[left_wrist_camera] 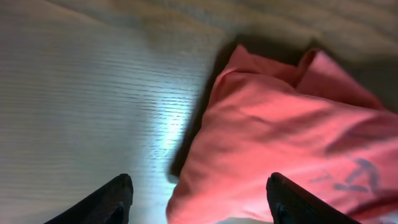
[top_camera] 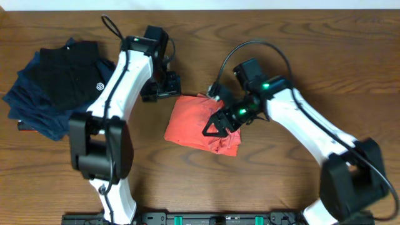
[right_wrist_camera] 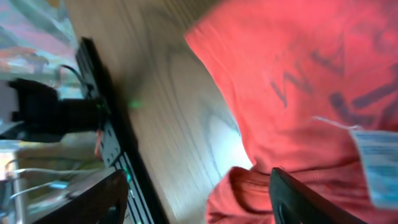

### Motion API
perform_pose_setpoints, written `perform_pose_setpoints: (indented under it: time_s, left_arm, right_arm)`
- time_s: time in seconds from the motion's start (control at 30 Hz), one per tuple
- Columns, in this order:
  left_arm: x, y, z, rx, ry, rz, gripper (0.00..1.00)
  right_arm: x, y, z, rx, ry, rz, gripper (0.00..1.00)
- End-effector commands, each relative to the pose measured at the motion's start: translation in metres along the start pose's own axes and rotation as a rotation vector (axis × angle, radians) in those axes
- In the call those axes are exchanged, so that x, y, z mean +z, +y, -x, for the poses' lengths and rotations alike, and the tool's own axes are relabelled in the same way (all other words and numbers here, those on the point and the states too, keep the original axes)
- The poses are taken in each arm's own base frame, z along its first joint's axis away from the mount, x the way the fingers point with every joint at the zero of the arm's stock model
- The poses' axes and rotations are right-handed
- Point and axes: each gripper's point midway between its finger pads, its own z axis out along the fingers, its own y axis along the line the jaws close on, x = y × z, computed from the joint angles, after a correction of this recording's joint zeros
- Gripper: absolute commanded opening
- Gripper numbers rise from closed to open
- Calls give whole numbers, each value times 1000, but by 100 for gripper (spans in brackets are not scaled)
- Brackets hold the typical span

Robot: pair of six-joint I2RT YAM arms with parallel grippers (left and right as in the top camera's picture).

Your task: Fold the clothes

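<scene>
T-shirt, red-orange and folded small, lies midway on the desk. My left end effector hangs spread just beside its far left corner; my right end effector is spread above its near right part.

Brown wood-grain table w/ pale strip past far edge, soft glare on wood.

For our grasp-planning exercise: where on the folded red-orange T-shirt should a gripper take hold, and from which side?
Grip the T-shirt at its thick, rounded folded edge near the far-left corner, coming in from the left over the bare table. That edge bulges up, casts a shadow, and lies well below the open fingers of the left gripper.
</scene>
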Motion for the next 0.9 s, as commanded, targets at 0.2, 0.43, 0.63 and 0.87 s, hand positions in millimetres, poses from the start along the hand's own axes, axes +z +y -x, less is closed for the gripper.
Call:
perform_pose_setpoints:
  time_s: [0.2,0.43,0.63,0.87]
  left_arm:
    - [60,-15,-35,0,269,-57,71]
    - [86,-9,-83,-24,409,22,60]
    - [88,-11,-114,-89,468,83,60]
    - [33,-25,-42,23,21,54,65]
  right_arm:
    - [-4,-139,-79,463,265,-649,65]
    - [-64,-200,-74,499,167,-1006,76]
    - [-93,-235,-35,395,5,-1092,77]
    - [-139,-203,-5,349,-99,-1123,82]
